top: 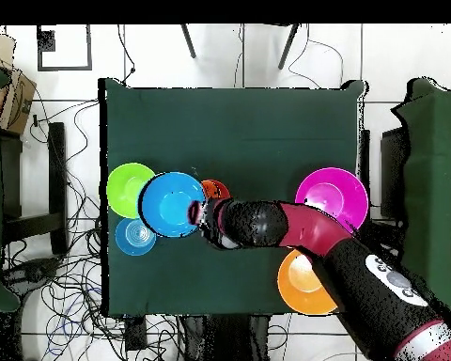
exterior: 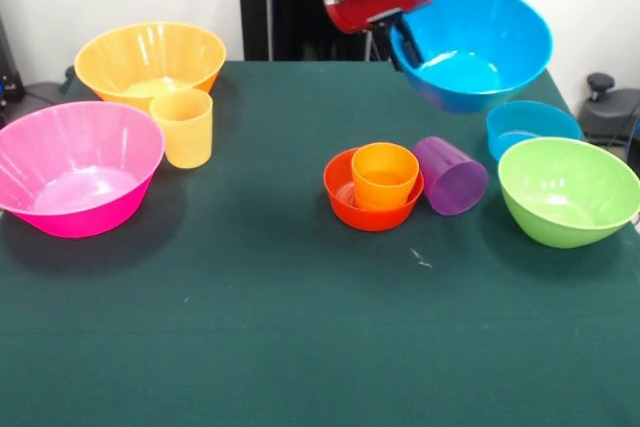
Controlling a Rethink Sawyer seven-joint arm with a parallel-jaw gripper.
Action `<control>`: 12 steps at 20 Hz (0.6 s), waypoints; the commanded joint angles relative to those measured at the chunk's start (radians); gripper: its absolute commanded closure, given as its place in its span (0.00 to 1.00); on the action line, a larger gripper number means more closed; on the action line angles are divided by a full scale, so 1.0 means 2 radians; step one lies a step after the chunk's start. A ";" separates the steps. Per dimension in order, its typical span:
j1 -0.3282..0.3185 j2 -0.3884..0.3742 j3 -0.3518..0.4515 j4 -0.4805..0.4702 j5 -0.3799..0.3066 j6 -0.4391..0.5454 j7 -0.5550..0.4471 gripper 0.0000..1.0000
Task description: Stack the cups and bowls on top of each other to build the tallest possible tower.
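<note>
Front view: gripper (exterior: 402,39) lifts medium blue bowl (exterior: 480,42) above purple cup (exterior: 452,175).

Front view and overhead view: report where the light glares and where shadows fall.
Front view: bright highlights sit inside the medium blue bowl held by the gripper and inside the big pink bowl, which casts a soft shadow on the table. Overhead view: the white floor looks bright; the arm hides most of the tower.
</note>
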 commanded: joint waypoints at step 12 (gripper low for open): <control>-0.017 0.025 -0.008 -0.028 -0.095 0.008 -0.030 1.00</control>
